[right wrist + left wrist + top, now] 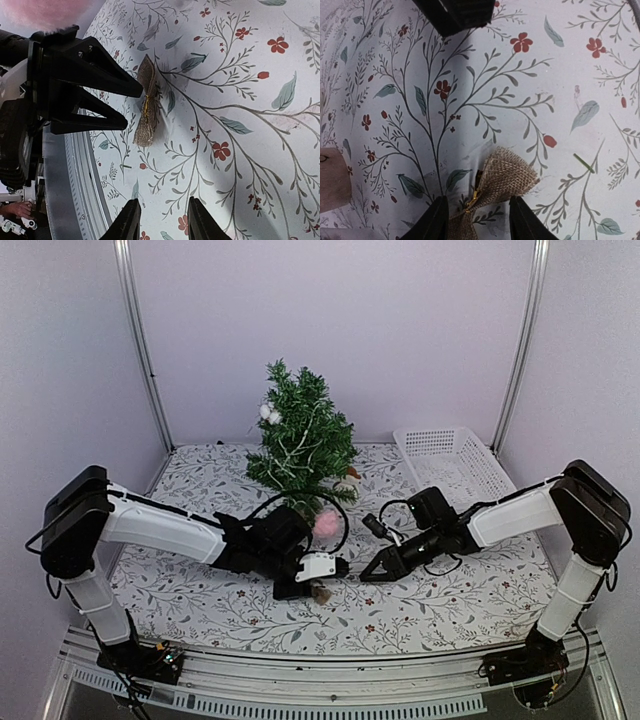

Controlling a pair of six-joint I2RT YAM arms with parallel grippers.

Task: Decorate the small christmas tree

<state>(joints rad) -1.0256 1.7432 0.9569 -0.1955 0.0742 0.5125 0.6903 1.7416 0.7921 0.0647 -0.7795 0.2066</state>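
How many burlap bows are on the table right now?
1. The burlap bow lies flat on the floral tablecloth, between the open fingers of the left tool. Others may be hidden.

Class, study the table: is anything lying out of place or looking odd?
A burlap bow lies flat on the flowered cloth rather than on the small christmas tree; a loose green needle lies nearby.

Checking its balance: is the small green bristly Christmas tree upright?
Upright: the small green bristly Christmas tree stands, tip up, on the floral table.
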